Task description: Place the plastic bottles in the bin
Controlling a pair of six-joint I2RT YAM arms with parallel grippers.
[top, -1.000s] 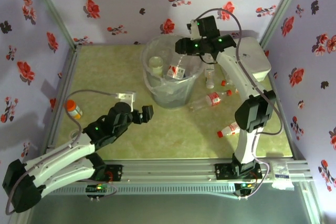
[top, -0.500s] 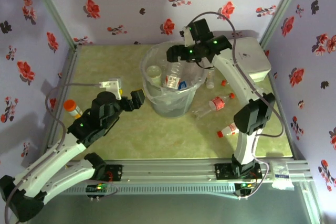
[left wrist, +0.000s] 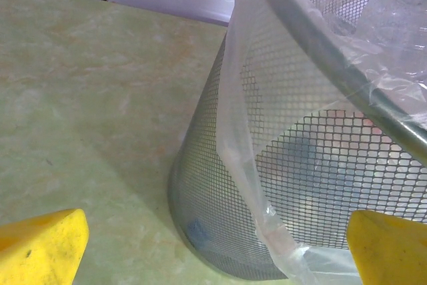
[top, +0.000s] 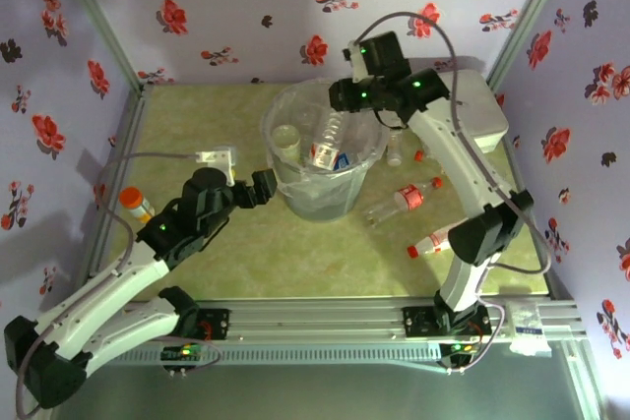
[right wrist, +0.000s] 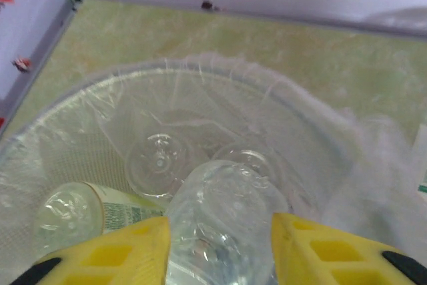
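Note:
The bin (top: 272,145) stands mid-table, a mesh basket (left wrist: 220,185) lined with a clear bag (right wrist: 320,138). Several plastic bottles lie inside it, among them a green-labelled one (right wrist: 113,215). My right gripper (top: 342,95) hangs over the bin's far rim. Between its yellow fingers (right wrist: 127,251) shows the base of a clear bottle (right wrist: 223,198); the jaws stand part-way apart, and I cannot tell if they touch it. My left gripper (top: 264,187) is open, close to the bin's left wall (left wrist: 217,238). Three red-capped bottles (top: 406,197) (top: 433,241) lie on the table to the right.
A small orange-capped bottle (top: 136,204) stands by the left frame rail. A white lidded box (top: 477,110) sits at the back right, with a small white bottle (top: 394,150) in front of it. Patterned walls close three sides.
The right gripper carried a bottle over the bin, its jaws widened, then narrowed again, and it drew back slightly. The left arm rose at the bin's left side.

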